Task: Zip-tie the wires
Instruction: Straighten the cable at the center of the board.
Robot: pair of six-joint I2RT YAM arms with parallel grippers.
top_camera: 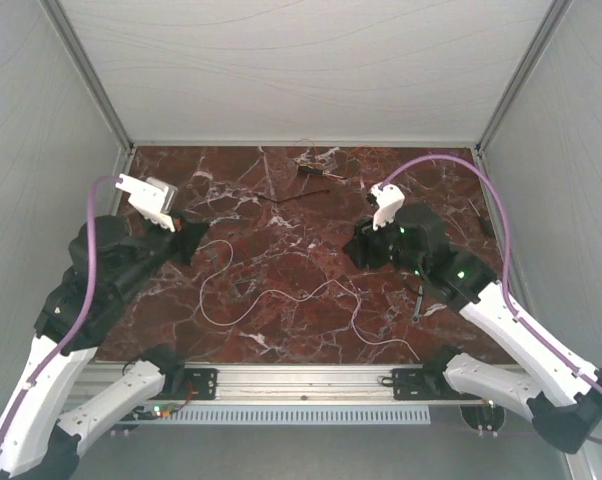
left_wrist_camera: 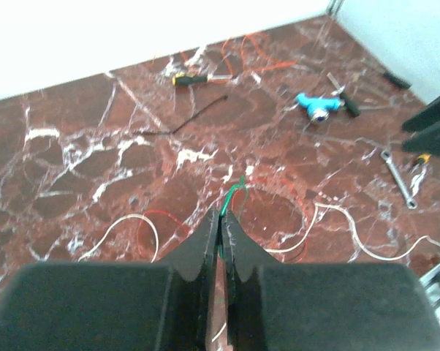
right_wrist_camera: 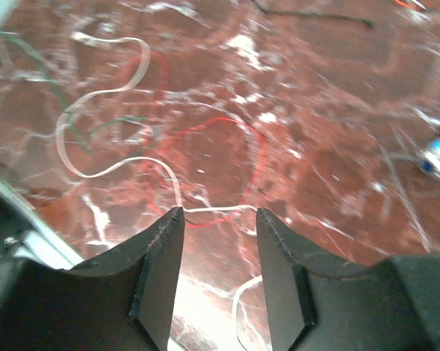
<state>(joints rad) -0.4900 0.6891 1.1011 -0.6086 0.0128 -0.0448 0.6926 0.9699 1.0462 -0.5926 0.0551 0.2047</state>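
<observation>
The wires are thin loose strands on the red marble table: a white one (top_camera: 281,293), with red (left_wrist_camera: 161,218) and green (left_wrist_camera: 239,191) ones beside it. My left gripper (left_wrist_camera: 224,213) is shut on the green wire, which loops out just past its tips; in the top view this gripper (top_camera: 191,240) is at the table's left. My right gripper (right_wrist_camera: 218,213) is open and empty high above the white wire (right_wrist_camera: 107,168) and a red loop (right_wrist_camera: 227,124); in the top view it (top_camera: 355,250) is right of centre. A thin black zip tie (top_camera: 291,197) lies at the back middle, apart from both grippers.
A yellow-and-black screwdriver (left_wrist_camera: 191,78) and orange strands (left_wrist_camera: 267,58) lie near the back wall. A blue tool (left_wrist_camera: 313,106), a wrench (left_wrist_camera: 397,179) and small dark tools lie at the right. Grey walls enclose the table; a metal rail (top_camera: 301,380) runs along the near edge.
</observation>
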